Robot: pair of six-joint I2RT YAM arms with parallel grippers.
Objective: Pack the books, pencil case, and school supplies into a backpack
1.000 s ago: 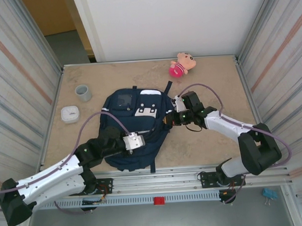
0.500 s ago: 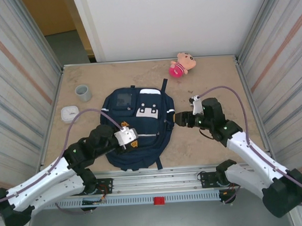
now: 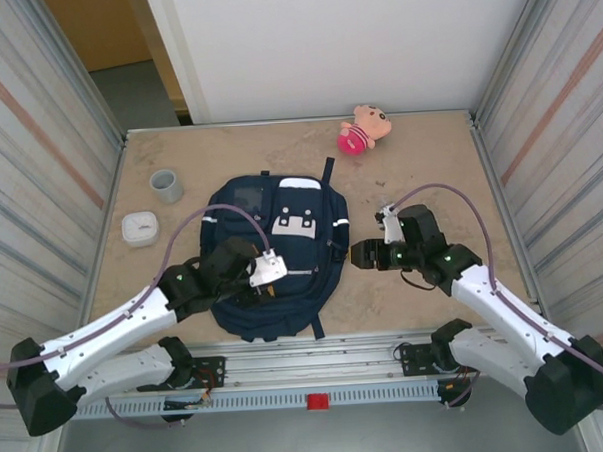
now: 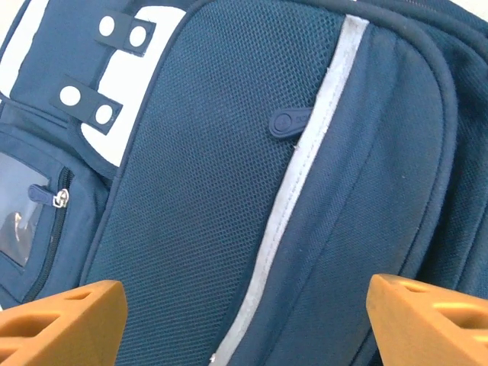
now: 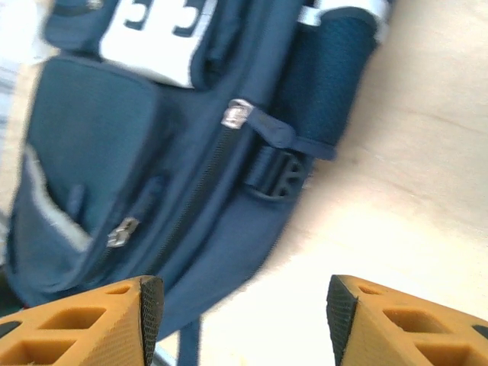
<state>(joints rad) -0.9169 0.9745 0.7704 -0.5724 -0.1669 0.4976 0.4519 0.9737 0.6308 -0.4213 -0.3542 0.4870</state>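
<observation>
The dark navy backpack [image 3: 282, 249] lies flat mid-table, white patches up and zips shut. My left gripper [image 3: 272, 270] hovers over its lower front pocket, and in the left wrist view the left gripper [image 4: 244, 324] is open with mesh and a pale stripe of the backpack [image 4: 229, 175] between its orange fingertips [image 4: 65, 320]. My right gripper [image 3: 357, 254] is just off the pack's right edge. Seen from its wrist, the right gripper [image 5: 244, 313] is open and empty over bare table beside the backpack [image 5: 145, 145]. The books, pencil case and school supplies are out of view.
A pink plush toy [image 3: 363, 129] lies at the back of the table. A grey cup [image 3: 166, 185] and a small white round item [image 3: 139, 228] sit left of the pack. Bare tabletop [image 3: 429, 170] stretches to the right. Metal walls close both sides.
Both grippers have opened. The right gripper let go of the backpack's right edge and drew back right and nearer. The pack settled flatter, and the left gripper shifted slightly over it.
</observation>
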